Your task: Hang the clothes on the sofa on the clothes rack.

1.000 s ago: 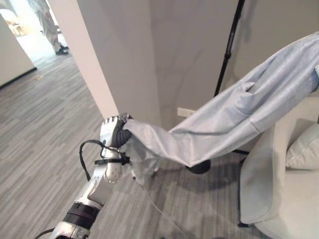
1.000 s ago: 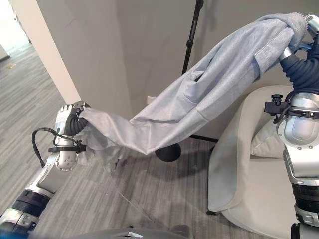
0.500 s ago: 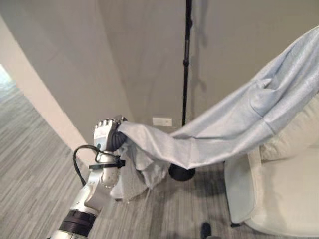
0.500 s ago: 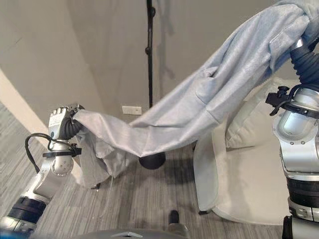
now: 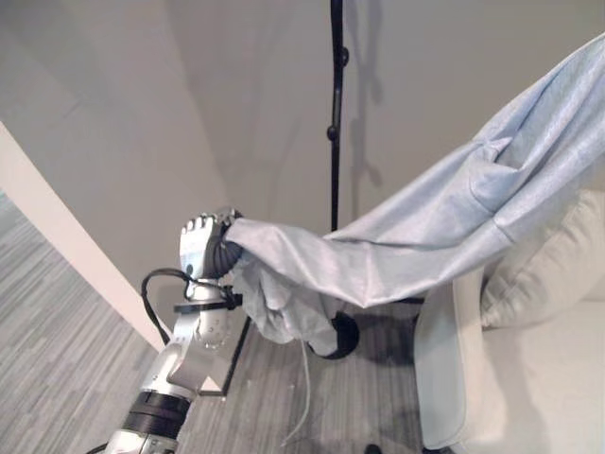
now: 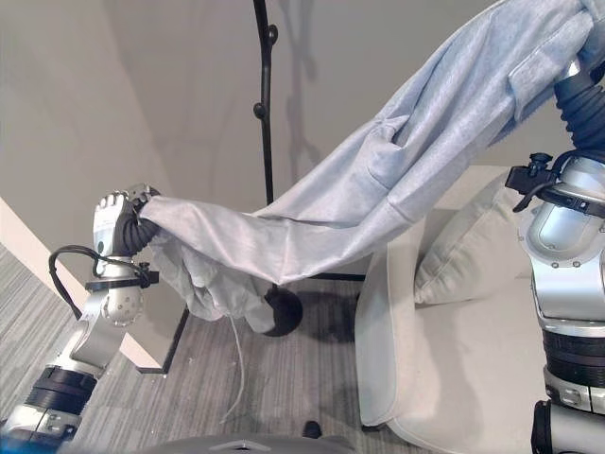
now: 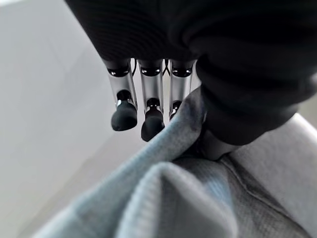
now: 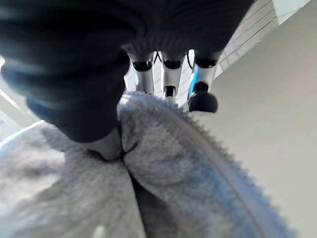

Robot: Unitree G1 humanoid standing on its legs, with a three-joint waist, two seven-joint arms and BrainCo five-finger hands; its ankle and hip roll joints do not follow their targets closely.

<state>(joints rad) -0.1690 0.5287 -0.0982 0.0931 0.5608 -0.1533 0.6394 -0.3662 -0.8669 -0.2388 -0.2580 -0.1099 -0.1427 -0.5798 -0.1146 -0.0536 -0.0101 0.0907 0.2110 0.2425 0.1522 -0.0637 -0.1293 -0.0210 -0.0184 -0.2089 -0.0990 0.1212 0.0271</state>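
The grey garment (image 6: 378,189) is off the sofa (image 6: 454,331) and stretched in the air between both hands, sloping from high on the robot's right down to low on its left. The left hand (image 6: 115,225) pinches one end against its thumb, fingers curled over the fabric edge; loose cloth bunches and hangs below that grip, a thin drawstring (image 6: 236,378) trailing towards the floor. The right hand (image 8: 163,74), seen in its wrist view, has its fingers bent over a ribbed hem — closed on the cloth. Judged purpose of the spread hold: to keep the garment open and clear of the floor for draping. The black clothes rack (image 6: 266,142) stands behind the span, near the wall, its round base (image 6: 282,312) beside the sofa — not yet touched by the garment. A cushion (image 6: 463,255) rests on the sofa seat.
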